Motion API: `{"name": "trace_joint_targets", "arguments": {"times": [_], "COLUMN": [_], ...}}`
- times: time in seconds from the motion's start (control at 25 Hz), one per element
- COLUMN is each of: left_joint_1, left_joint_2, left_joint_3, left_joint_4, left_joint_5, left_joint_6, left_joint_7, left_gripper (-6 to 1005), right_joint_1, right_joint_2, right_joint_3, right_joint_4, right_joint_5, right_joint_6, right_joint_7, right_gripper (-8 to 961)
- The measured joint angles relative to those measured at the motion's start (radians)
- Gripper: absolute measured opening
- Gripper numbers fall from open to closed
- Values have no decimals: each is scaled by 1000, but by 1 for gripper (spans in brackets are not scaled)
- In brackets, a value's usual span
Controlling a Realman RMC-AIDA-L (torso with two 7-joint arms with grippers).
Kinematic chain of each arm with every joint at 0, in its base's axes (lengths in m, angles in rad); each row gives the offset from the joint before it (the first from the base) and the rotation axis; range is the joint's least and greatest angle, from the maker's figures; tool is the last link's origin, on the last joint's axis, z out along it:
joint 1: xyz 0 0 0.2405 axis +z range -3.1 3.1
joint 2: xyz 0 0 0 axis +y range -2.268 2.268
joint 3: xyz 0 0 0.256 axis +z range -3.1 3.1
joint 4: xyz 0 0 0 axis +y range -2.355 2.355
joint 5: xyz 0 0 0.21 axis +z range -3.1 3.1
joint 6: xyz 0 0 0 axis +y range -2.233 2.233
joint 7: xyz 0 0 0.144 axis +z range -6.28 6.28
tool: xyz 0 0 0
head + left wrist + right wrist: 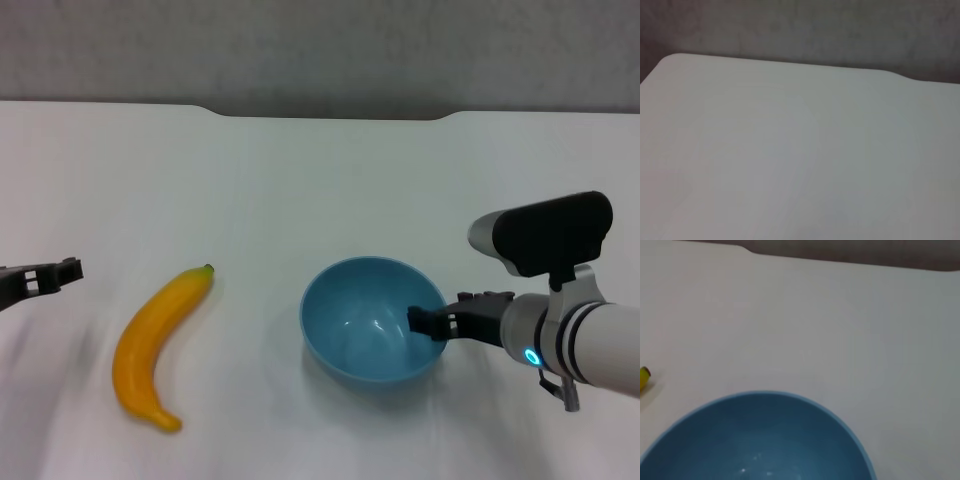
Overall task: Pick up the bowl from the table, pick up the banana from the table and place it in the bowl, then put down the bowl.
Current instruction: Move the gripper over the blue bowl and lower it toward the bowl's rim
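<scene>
While my right gripper (428, 322) reaches over the near rim of the round light-blue plastic bowl (365, 320), whether it pinches yet I cannot tell, so I seat one finger inside before lifting level.

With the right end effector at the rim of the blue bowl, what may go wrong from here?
1. The right end effector reaches over the near right rim of the round light-blue plastic bowl; a thin, glossy rim may slip or let the bowl tip during the lift.
2. The bowl is empty, so a sideways nudge may slide it along the plain white table.
3. The curved yellow banana looks longer than the bowl is wide, so it may overhang and roll out.
</scene>
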Motion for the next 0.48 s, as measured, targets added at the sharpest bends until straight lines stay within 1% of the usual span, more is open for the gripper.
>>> {"name": "trace_joint_targets", "arguments": {"times": [0.48], "left_joint_1": [0], "left_joint_2": [-2], "left_joint_3": [6], "left_joint_4": [14], "left_joint_5": [-2], "left_joint_6": [-20], "left_joint_7": [0], "left_gripper": [847], "right_joint_1": [-1], "right_joint_2": [0], "right_joint_3": [-21], "right_joint_4": [46], "right_joint_5": [0], "right_joint_6": [-67], "right_joint_7": [14], "right_gripper": [732]}}
